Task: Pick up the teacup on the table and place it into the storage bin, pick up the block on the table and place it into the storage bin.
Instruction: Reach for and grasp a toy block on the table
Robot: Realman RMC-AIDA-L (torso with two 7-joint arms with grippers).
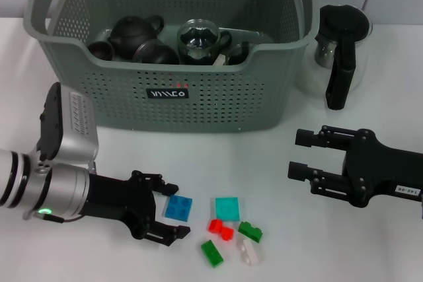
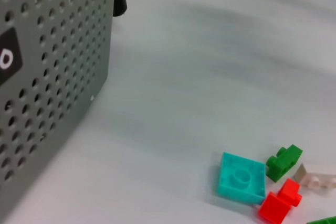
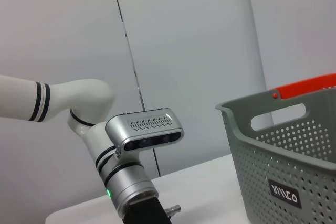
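The storage bin (image 1: 198, 90), grey-green and perforated with orange clips at its handles, is set at the far middle of the white desk (image 1: 277, 183), and dark teapots and teacups (image 1: 142, 41) together with a glass vessel (image 1: 198, 41) are seen lying inside it. A glass pitcher (image 1: 342, 51) with a black handle is stood just to the right of the bin. On the near part of the desk a loose cluster of blocks is spread: a blue block (image 1: 178, 207), a teal block (image 1: 227, 207), a red block (image 1: 221, 229), two green blocks (image 1: 250, 231) and a clear block (image 1: 251, 253), some of them touching. The left gripper (image 1: 173, 209) is held low over the desk at the near left, its fingers spread open with one on the far side and one on the near side of the blue block; whether that block is touched cannot be told. In the left wrist view the bin's wall (image 2: 47, 93) is shown close by, with the teal block (image 2: 241, 178), a green block (image 2: 283, 162) and the red block (image 2: 280, 204) lying to the right of it on the desk. The right gripper (image 1: 301, 154) is kept at the near right, well apart from the blocks, its fingers open and empty and pointed left. In the right wrist view the left arm (image 3: 105, 129) and a corner of the bin (image 3: 283, 156) are seen.
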